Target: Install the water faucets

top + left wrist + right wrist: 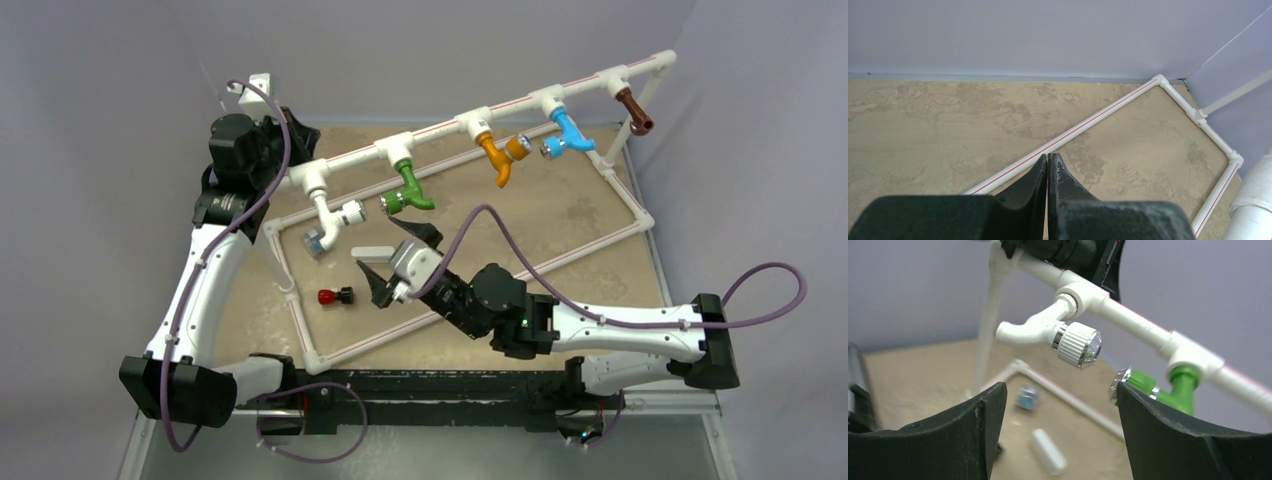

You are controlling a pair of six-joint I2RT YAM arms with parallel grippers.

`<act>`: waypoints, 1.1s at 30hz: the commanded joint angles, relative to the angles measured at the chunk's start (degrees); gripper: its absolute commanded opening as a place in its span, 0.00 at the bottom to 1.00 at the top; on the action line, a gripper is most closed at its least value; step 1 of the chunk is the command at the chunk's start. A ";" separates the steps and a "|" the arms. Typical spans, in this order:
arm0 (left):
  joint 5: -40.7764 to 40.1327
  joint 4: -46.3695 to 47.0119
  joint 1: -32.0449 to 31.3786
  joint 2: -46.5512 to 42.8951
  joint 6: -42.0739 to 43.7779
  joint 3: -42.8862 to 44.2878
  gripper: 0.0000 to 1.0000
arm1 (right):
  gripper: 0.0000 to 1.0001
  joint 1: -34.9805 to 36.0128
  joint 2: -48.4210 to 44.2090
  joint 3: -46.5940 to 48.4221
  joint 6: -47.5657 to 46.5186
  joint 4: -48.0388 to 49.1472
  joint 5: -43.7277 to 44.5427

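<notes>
Five water faucets hang from T fittings on the raised white pipe rail (440,128): white (328,212), green (405,190), orange (497,152), blue (566,134) and brown (633,110). My right gripper (379,244) is open and empty, high over the mat just in front of the white and green faucets. Its wrist view shows the white faucet (1035,330) with its ribbed silvery knob above and between the open jaws (1059,392), and the green faucet (1180,387) behind the right finger. My left gripper (1048,157) is shut and empty, held high by the rail's left end (290,140).
A small red-and-black piece (335,296), a short white cylinder (371,252) (1049,452) and a small silvery-blue piece (315,242) (1027,397) lie on the tan mat (560,215). A low pipe frame with a red stripe (450,305) (1083,127) borders the mat.
</notes>
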 commanded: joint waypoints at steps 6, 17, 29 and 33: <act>1.36 -8.85 -0.51 2.17 -0.71 -3.27 0.00 | 0.84 0.99 3.98 3.26 -63.18 4.19 -2.86; 1.19 -8.85 -0.49 2.10 -0.65 -3.27 0.00 | 0.84 0.99 13.27 7.33 -84.72 12.46 -5.98; 1.54 -8.85 -0.49 2.03 -0.71 -3.27 0.00 | 0.68 0.54 18.94 12.32 -83.05 12.09 -6.45; 1.54 -8.85 -0.49 2.09 -0.70 -3.27 0.00 | 0.58 -0.34 19.47 13.00 -80.42 11.19 -5.73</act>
